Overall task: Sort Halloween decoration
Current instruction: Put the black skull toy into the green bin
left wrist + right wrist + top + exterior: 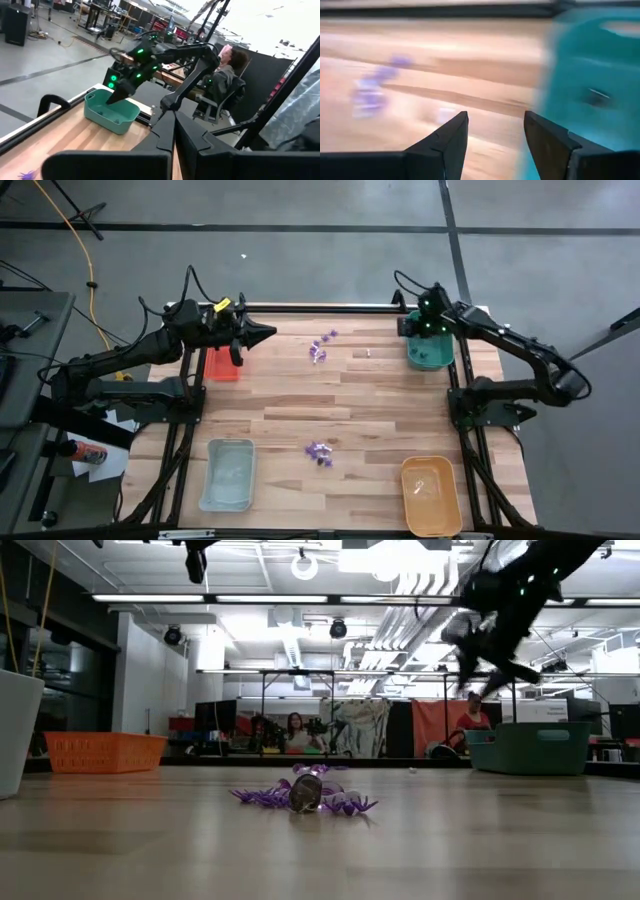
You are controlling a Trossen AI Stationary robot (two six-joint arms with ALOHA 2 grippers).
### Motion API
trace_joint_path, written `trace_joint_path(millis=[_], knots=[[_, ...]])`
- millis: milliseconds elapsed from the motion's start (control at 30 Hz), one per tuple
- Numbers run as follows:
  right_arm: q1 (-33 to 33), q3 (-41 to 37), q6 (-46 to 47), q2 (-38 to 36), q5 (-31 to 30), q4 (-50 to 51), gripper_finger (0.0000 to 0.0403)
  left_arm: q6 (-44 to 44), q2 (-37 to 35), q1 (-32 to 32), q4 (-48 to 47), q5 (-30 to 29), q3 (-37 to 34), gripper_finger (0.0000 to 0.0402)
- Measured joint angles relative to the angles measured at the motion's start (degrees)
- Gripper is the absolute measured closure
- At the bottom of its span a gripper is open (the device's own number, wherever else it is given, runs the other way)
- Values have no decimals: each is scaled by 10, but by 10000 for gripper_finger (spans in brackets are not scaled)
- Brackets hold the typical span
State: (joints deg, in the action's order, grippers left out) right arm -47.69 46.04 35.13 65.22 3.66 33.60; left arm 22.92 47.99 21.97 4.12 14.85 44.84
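Halloween decoration (319, 450): one purple cluster mid-table on the near side between pale blue tray (228, 473) and orange tray (431, 493), another cluster (321, 346) toward the far edge. My right gripper (412, 327) hangs over the green tray (430, 356), fingers apart, empty. My left gripper (262, 334) sits closed over the red tray (222, 365).

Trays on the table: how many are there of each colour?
red tray: 1
green tray: 1
pale blue tray: 1
orange tray: 1
Total: 4
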Motion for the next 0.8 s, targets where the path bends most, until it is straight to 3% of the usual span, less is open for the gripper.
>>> trace_joint_path(millis=[233,433,533,667,800], knots=[[162,0,19,-34,27,-206,237,-59,0,0,-3,0,0,401],[302,0,-36,-13,-59,-315,263,-105,0,0,-29,0,0,401],[338,0,-59,-4,-72,-334,270,-117,0,0,-48,0,0,401],[361,0,-11,2,-67,-417,272,-126,0,0,-66,0,0,401],[377,0,-61,4,-47,-512,272,-113,0,0,-57,0,0,401]])
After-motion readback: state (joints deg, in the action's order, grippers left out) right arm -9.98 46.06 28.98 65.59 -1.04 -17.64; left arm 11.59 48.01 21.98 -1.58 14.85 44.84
